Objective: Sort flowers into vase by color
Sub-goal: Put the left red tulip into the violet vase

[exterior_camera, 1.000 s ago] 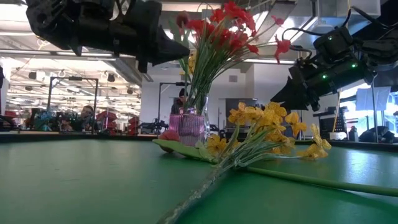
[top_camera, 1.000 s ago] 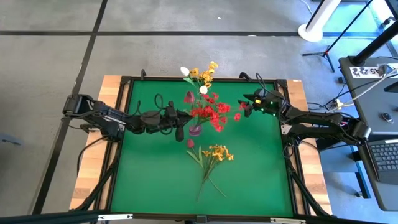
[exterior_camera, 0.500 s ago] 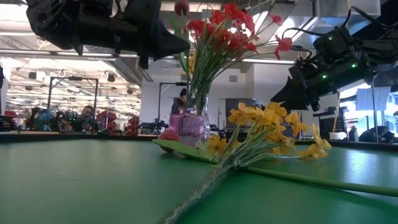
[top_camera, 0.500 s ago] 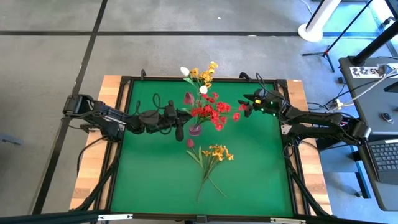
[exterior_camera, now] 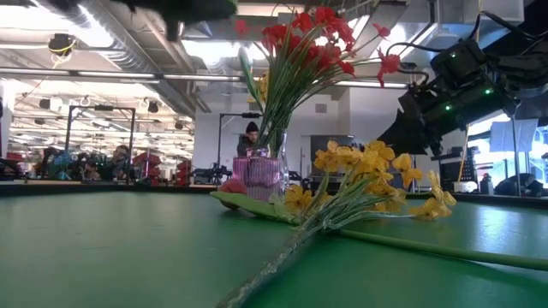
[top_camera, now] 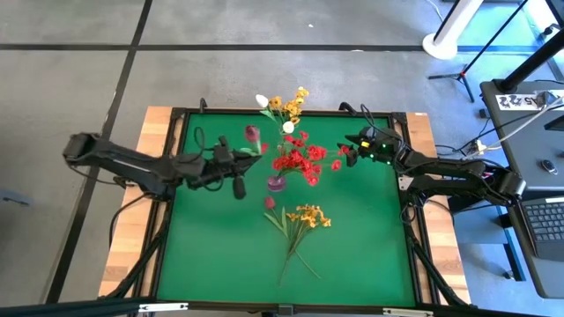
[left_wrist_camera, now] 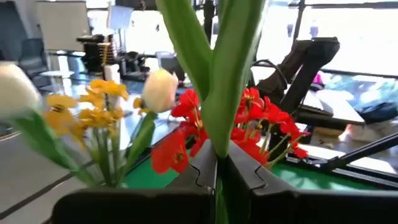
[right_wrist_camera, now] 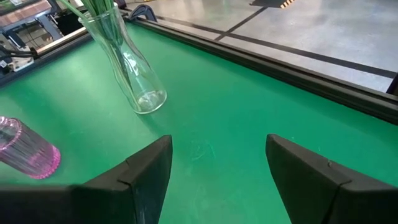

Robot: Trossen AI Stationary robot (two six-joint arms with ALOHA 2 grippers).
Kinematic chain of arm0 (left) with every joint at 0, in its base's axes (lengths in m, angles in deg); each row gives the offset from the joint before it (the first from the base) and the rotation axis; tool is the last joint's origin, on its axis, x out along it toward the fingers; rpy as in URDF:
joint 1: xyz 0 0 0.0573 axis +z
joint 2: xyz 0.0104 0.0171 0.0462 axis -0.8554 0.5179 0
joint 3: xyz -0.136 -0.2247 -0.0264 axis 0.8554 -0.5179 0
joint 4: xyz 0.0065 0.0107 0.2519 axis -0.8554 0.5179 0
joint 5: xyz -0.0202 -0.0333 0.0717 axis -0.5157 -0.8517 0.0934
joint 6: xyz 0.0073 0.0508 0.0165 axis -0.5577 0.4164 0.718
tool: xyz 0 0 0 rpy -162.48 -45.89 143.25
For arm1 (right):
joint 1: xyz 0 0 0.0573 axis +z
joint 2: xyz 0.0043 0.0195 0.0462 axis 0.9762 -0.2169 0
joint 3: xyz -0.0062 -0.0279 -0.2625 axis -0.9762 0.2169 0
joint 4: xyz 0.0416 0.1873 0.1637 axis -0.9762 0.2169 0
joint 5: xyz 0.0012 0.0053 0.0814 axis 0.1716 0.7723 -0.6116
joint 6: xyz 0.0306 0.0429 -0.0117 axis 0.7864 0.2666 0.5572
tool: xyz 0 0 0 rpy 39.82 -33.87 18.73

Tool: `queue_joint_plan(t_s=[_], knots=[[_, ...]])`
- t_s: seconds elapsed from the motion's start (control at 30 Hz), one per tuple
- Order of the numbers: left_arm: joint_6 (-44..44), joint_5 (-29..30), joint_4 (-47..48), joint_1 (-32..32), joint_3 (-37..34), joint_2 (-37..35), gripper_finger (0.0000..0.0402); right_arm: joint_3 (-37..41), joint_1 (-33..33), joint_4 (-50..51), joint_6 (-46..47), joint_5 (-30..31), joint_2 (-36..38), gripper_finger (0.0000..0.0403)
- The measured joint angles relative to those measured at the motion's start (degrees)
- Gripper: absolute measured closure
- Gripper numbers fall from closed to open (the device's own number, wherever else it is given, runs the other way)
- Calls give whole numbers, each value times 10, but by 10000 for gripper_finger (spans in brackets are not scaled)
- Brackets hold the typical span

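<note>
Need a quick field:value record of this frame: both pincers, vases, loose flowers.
left pincer: shut on green stem, raised left of the pink vase
held flower: dark red bud
right pincer: open, empty, hovering over the mat by the table's right side
pink vase: mid-table, holds red blossoms
clear vase: far edge, holds yellow blossoms and white buds
loose on mat: yellow-orange bunch, one dark red flower
</note>
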Motion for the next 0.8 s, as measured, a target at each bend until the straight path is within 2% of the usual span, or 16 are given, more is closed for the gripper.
queue_joint_plan(t_s=[0.13, 0.27, 0.37, 0.47, 0.57, 0.67, 0.8], knots=[[-43, 60, 159, -54, 60, -66, 400, 0, 0, -2, 0, 0, 0, 146], [-206, 61, 380, -95, 131, -90, 401, 0, 0, -2, 0, 0, 0, 146], [-398, 18, 582, -113, 150, -80, 401, 0, 0, -3, 0, 0, 0, 146], [-583, -60, 720, -129, 133, -46, 401, 0, 0, -13, 0, 0, 0, 146], [-684, -133, 726, -162, 100, -11, 401, 0, 0, -22, 0, 0, 0, 146], [-713, -168, 688, -188, 72, 24, 390, 0, 0, -25, 0, 0, 0, 146], [-739, -200, 682, -205, 70, 65, 356, 0, 0, -26, 1, 0, 0, 146]])
